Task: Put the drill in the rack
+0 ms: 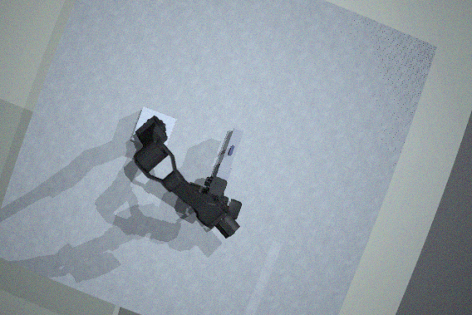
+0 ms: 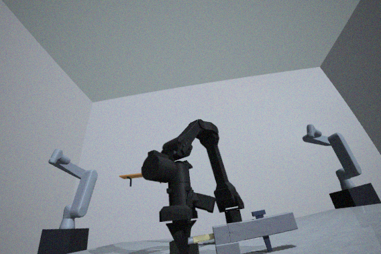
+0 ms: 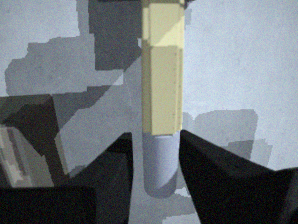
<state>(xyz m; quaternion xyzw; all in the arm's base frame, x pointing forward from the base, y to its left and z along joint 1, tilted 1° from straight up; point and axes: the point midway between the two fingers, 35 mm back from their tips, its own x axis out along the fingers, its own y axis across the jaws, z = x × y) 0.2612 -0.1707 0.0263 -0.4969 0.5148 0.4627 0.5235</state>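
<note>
The grey housing (image 1: pixel 236 137) (image 2: pixel 261 226) is a long beam with a blue key (image 1: pixel 231 150) (image 2: pixel 259 214) on top; the key's stem hangs below. The drill (image 2: pixel 202 238) (image 3: pixel 165 90), a yellow bar with a rounded grey end, sticks out of the housing's near end. My gripper (image 2: pixel 184 239) (image 3: pixel 154 139) is open around the drill's grey end; a gap shows on the left side, while the right finger is beside or touching it. In the top view my arm hides the drill. A dark box (image 3: pixel 30 107) at the wrist view's left may be the rack; I cannot tell.
My arm stands on a white pedestal (image 1: pixel 169 120). Far off, two grey arms (image 2: pixel 85 191) (image 2: pixel 345 156) stand on dark blocks, and an orange shelf (image 2: pixel 129 176) is on the wall. Shadows cross the floor beside my arm.
</note>
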